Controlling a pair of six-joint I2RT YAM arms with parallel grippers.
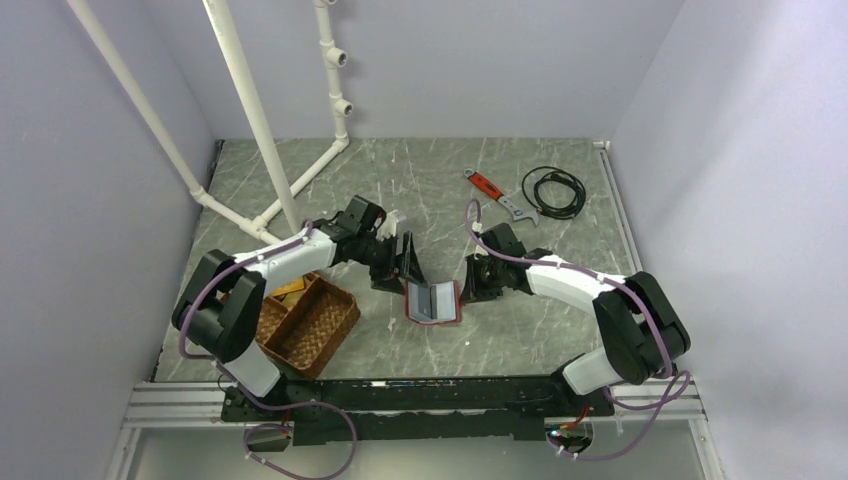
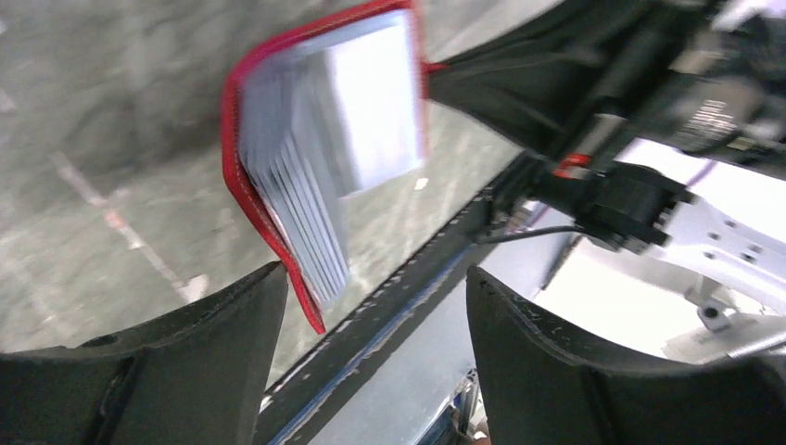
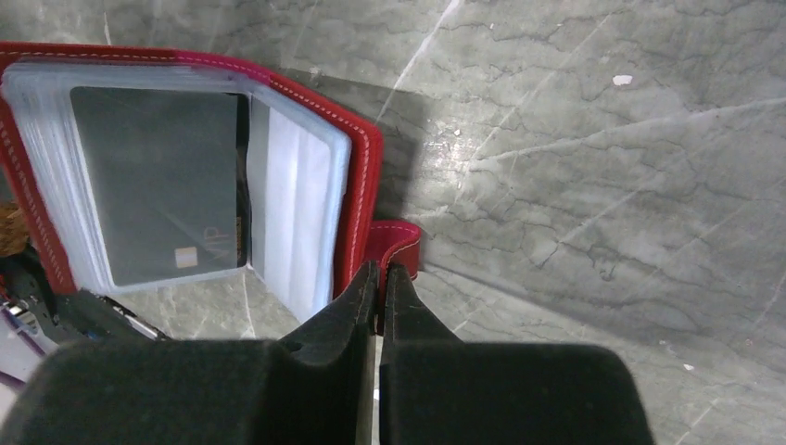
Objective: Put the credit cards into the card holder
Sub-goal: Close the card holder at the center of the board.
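Note:
The red card holder (image 1: 432, 302) lies open on the table, its clear sleeves fanned up. In the right wrist view the card holder (image 3: 357, 176) shows a dark grey card (image 3: 153, 185) inside a sleeve. My right gripper (image 3: 382, 269) is shut on the holder's red closing tab (image 3: 400, 243); it sits at the holder's right side (image 1: 470, 283). My left gripper (image 1: 400, 262) is open and empty, just behind the holder's left edge. In the left wrist view the holder (image 2: 324, 158) stands ahead of the open left gripper (image 2: 375, 278), near the left finger. A gold-brown card (image 1: 290, 289) lies in the wicker tray.
A brown wicker divided tray (image 1: 320, 325) stands at the front left beside the left arm. A red-handled wrench (image 1: 495, 193) and a black cable coil (image 1: 553, 190) lie at the back right. White pipes (image 1: 270, 150) rise at the back left.

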